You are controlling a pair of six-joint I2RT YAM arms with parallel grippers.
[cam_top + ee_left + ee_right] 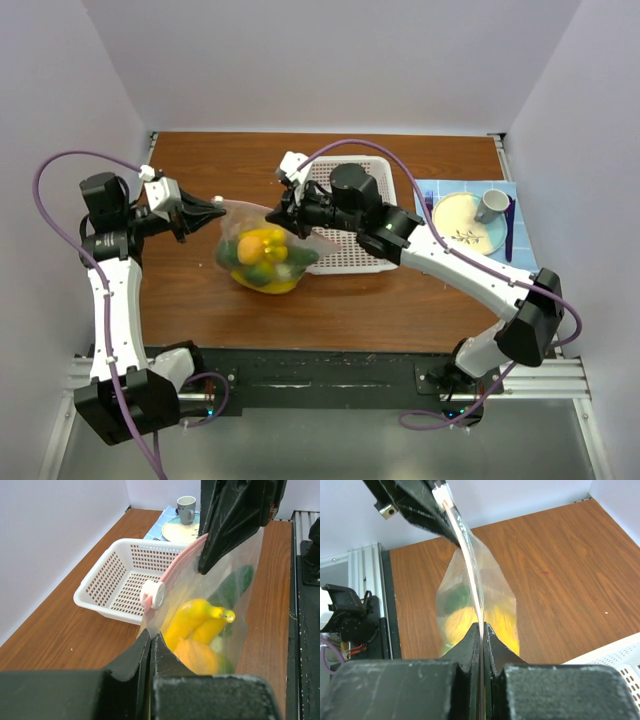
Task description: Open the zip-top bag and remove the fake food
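Observation:
The clear zip-top bag hangs above the table between my two grippers, bulging with the fake food. My left gripper is shut on the bag's left end. My right gripper is shut on its top edge near the middle. In the left wrist view my left gripper pinches the bag below the pink zip strip and its white slider. Inside show a yellow banana, an orange piece and a green cucumber. In the right wrist view my right gripper clamps the bag's edge.
A white perforated basket stands just behind and right of the bag and also shows in the left wrist view. A cream plate with a grey mug lies on a blue mat at the right edge. Bare wooden table lies below the bag.

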